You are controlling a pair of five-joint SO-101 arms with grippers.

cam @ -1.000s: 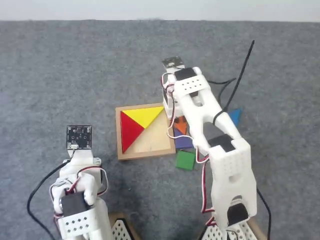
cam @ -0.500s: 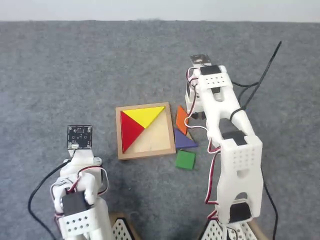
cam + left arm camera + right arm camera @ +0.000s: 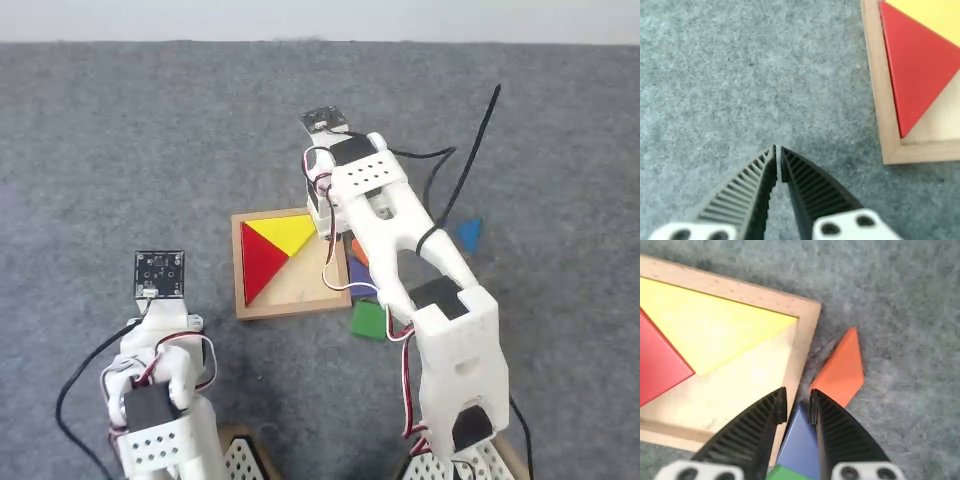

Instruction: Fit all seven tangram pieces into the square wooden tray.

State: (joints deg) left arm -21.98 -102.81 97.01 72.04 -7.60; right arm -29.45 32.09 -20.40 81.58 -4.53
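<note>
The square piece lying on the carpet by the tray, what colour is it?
The square piece is green, clearest in the high view.

Robotics lab setup: grey felt mat (image 3: 120, 150) under white arms (image 3: 455, 350)

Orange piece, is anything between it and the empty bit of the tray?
Only the rim of the tray. The orange piece lies on the carpet just outside it, with no other piece between.

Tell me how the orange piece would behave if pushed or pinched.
The orange piece looks flat, sharp-edged and rigid, so it would probably slide as one stiff slab, not roll. The fuzzy carpet under it likely drags on a push. Lying flat, it probably offers little edge to pinch.
</note>
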